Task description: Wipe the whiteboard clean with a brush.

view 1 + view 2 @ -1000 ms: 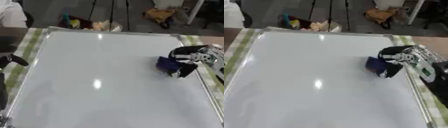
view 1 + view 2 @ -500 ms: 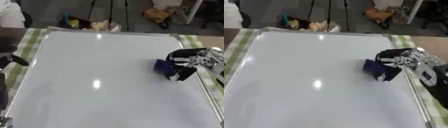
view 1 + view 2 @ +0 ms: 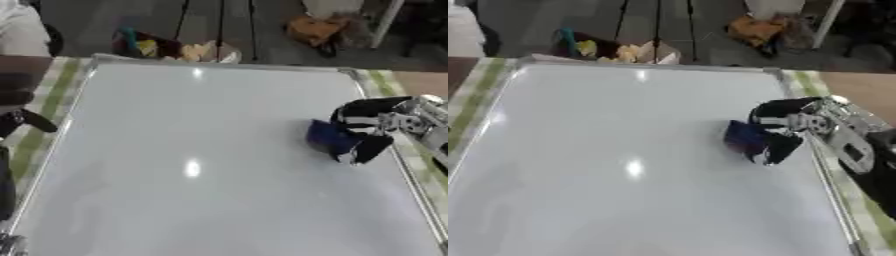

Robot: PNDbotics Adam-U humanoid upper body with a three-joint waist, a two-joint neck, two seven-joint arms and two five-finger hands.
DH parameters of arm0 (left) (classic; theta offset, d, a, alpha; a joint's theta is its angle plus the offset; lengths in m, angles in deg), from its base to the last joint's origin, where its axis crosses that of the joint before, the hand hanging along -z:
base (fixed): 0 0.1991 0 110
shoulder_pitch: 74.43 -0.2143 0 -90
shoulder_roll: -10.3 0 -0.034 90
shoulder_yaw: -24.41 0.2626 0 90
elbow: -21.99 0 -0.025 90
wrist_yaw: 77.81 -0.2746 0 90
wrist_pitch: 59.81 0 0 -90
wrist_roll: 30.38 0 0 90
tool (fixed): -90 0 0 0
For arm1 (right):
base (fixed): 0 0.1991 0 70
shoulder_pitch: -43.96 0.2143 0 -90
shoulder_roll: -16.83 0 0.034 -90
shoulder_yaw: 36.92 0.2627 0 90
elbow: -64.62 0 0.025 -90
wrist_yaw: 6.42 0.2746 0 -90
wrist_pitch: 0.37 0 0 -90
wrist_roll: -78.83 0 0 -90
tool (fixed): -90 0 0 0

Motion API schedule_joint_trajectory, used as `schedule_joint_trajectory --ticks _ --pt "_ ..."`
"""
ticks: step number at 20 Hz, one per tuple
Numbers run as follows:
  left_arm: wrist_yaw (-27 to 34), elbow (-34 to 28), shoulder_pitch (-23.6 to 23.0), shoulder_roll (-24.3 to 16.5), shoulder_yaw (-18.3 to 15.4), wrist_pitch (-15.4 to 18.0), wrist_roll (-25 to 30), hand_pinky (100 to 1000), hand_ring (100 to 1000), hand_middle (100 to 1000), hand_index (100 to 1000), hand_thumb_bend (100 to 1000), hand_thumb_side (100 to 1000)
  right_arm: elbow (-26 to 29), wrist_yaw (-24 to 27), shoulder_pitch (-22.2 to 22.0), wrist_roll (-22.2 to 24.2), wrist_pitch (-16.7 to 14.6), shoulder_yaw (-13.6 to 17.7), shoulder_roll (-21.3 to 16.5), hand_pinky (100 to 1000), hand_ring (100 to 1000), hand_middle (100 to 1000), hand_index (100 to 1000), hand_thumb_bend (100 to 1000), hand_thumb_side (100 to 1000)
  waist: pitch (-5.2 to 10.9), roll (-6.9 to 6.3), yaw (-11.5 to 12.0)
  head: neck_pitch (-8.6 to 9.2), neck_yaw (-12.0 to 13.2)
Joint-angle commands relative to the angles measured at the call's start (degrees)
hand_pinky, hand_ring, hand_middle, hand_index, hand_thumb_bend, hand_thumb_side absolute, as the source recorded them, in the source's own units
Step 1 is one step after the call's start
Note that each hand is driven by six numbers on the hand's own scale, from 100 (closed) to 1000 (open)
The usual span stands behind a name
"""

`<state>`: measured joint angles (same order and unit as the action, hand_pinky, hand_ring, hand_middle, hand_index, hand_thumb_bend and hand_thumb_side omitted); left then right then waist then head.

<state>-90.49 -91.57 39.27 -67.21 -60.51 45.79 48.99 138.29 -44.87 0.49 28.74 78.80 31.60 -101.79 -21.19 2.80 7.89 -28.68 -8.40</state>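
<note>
In the left eye view, the whiteboard (image 3: 201, 165) fills most of the frame, lying flat with a metal rim and a green striped cloth (image 3: 39, 130) showing along its left edge. The right hand (image 3: 372, 122) comes in from the right side and sits over the board near its right rim, about halfway up. Its black fingers curl round a dark blue brush (image 3: 328, 136), which lies just to the left of the palm, between thumb and fingers, and rests on the white surface. The brush's far side is covered by the fingers, so its full shape cannot be made out. At the left edge, a black finger of the left hand (image 3: 26, 120) shows, extended, but the rest of the hand is cut off and its other fingers cannot be judged.

In the right eye view, the same grip appears with more of the silver wrist (image 3: 833, 127) visible. The board surface looks blank, with two light glares. Beyond the far rim, colourful items (image 3: 614, 50) lie blurred on the floor.
</note>
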Motion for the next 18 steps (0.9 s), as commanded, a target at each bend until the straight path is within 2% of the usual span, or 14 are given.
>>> schedule_joint_trajectory --ticks 1,11,18 --pt "0.2 -1.0 0.6 -0.1 0.4 0.0 0.2 425 797 683 640 100 919 -1.0 -0.2 0.4 -0.7 0.5 0.5 -0.9 721 739 524 100 100 445 1.17 -0.24 0.0 0.21 -0.1" --pt "0.3 -1.0 0.6 -0.2 0.5 0.0 0.3 424 798 683 640 100 919 -1.8 -2.2 0.4 -1.9 0.7 1.2 -0.8 737 768 578 100 100 514 1.32 -0.4 -0.1 0.36 -0.1" --pt "0.3 -1.0 0.6 -0.1 0.5 -0.1 0.5 424 799 683 640 100 921 -3.1 -3.0 0.7 -2.5 0.4 1.7 -0.5 738 767 576 100 100 501 1.26 -0.45 -0.1 0.42 -0.2"
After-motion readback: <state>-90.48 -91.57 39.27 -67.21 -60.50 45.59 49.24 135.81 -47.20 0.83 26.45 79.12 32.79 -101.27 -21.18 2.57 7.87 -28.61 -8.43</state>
